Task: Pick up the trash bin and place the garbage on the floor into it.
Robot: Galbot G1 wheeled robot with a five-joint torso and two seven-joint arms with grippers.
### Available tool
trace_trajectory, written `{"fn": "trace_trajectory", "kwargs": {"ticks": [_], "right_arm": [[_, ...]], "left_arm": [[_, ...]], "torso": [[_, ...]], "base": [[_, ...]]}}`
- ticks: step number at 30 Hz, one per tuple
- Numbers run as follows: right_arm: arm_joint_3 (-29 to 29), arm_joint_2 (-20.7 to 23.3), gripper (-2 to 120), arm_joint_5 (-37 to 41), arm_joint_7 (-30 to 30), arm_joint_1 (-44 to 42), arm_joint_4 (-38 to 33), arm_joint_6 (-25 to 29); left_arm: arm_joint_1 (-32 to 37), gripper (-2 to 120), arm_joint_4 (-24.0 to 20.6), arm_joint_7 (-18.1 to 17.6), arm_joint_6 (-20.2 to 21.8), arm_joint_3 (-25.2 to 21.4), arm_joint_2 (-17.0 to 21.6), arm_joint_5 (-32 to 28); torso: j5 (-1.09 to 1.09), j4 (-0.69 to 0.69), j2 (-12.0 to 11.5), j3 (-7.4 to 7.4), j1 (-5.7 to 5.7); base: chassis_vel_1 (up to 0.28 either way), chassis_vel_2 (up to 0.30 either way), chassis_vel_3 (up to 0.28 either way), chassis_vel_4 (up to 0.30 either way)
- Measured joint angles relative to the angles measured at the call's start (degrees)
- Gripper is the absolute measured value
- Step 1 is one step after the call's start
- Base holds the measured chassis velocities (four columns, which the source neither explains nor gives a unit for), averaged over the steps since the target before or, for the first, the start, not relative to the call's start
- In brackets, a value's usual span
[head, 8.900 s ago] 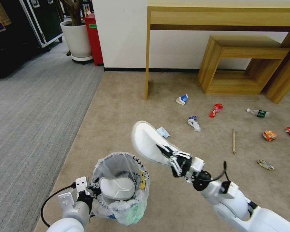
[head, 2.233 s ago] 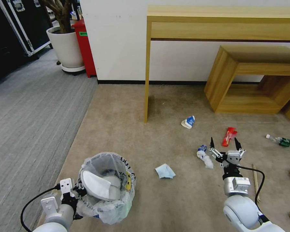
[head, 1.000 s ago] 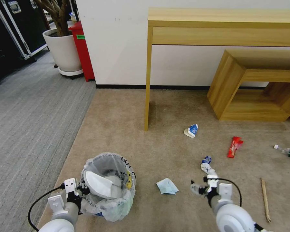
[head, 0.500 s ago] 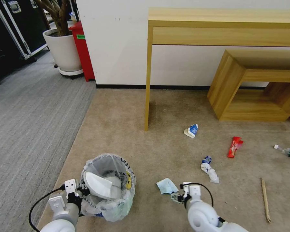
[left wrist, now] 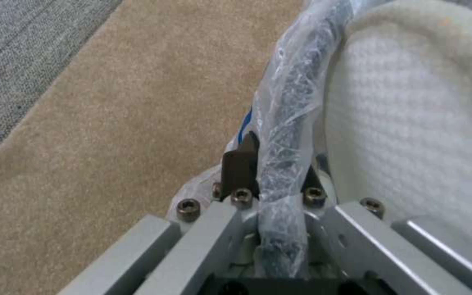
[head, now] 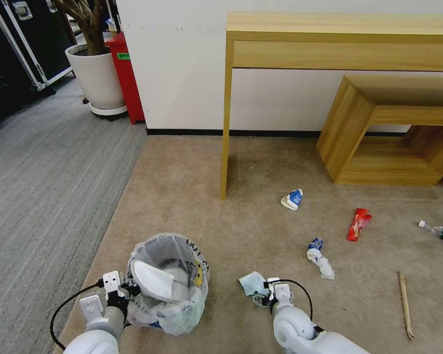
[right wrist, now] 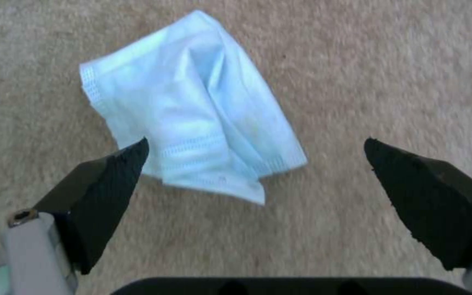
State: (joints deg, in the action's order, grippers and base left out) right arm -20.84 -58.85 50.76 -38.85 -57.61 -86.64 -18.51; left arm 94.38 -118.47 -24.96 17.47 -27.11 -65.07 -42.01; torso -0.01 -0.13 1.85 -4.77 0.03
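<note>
Swinging in from the right, the right gripper [head: 262,296] has crossed toward the pale blue mask [head: 252,283] and now hangs just over it, fingers spread wide. The wrist view has the mask [right wrist: 195,110] lying crumpled on the beige carpet [head: 192,196] between the two dark fingertips [right wrist: 113,172], nearer one of them. For a clean pick I would shift slightly to centre the raised fold, press down into the pile, then close (thin cloth slips easily). Meanwhile the left gripper [head: 124,293] is clamped on the rim of the trash bin [head: 182,314], which holds two white slippers [head: 155,280].
</note>
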Motion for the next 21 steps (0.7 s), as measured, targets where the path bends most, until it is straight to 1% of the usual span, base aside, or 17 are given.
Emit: {"fn": "trace_trajectory", "kwargs": {"ticks": [4,7,8,11,12,14,15,16,19,20,21], "right_arm": [[-1.5,-0.8,98,-1.7,1.4,1.0,2.3,1.5],[-2.7,-1.8,87,-3.0,2.2,1.8,4.3,2.5],[-2.7,-1.8,87,-3.0,2.2,1.8,4.3,2.5],[-3.8,-2.5,73,-4.1,2.6,2.7,5.8,3.8],[-3.8,-2.5,73,-4.1,2.6,2.7,5.8,3.8],[-4.3,-2.5,63,-4.4,2.8,3.1,6.2,4.2],[-4.4,-2.4,57,-4.6,2.9,3.2,6.4,4.4],[-4.4,-2.4,57,-4.6,2.9,3.2,6.4,4.4],[-4.7,-2.3,43,-5.2,3.1,3.4,7.1,4.9],[-4.7,-2.3,43,-5.2,3.1,3.4,7.1,4.9],[-4.7,-2.1,39,-5.4,3.2,3.4,7.2,5.1]], "left_arm": [[0.0,0,-0.1,0.0,0.0,0.2,-0.3,0.1],[-0.2,0,0.0,0.0,-0.1,0.4,-0.4,0.1],[-0.2,0,0.0,0.0,-0.1,0.4,-0.4,0.1],[-0.2,0,0.0,0.1,-0.2,0.5,-0.6,0.2],[-0.2,0,0.0,0.1,-0.2,0.5,-0.6,0.2],[-0.1,0,-0.1,0.1,-0.4,0.4,-0.6,0.3],[0.0,0,-0.1,0.1,-0.5,0.4,-0.6,0.3],[0.0,0,-0.1,0.1,-0.5,0.4,-0.6,0.3],[0.0,0,-0.1,0.1,-0.7,0.3,-0.6,0.3],[0.0,0,-0.1,0.1,-0.7,0.3,-0.6,0.3],[0.0,0,-0.1,0.1,-0.7,0.3,-0.6,0.3]], "torso": [[0.01,-0.01,0.0,0.0,0.0],[0.0,-0.01,0.0,0.0,0.0],[0.0,-0.01,0.0,0.0,0.0],[0.01,0.0,0.0,0.0,0.0],[0.01,0.0,0.0,0.0,0.0],[0.0,-0.01,0.0,0.0,0.0],[0.01,-0.01,0.0,0.0,0.0],[0.01,-0.01,0.0,0.0,0.0],[0.01,-0.01,0.0,0.0,0.0],[0.01,-0.01,0.0,0.0,0.0],[0.01,-0.01,0.0,0.0,0.0]], "base": [[0.0,0.0,0.0,0.0],[0.0,0.0,0.0,0.0],[0.0,0.0,0.0,0.0],[0.0,0.0,0.0,0.0],[0.0,0.0,0.0,0.0],[0.0,0.0,0.0,0.0],[0.0,0.0,0.0,0.0],[0.0,0.0,0.0,0.0],[0.0,0.0,0.0,0.0],[0.0,0.0,0.0,0.0],[0.0,0.0,0.0,0.0]]}}
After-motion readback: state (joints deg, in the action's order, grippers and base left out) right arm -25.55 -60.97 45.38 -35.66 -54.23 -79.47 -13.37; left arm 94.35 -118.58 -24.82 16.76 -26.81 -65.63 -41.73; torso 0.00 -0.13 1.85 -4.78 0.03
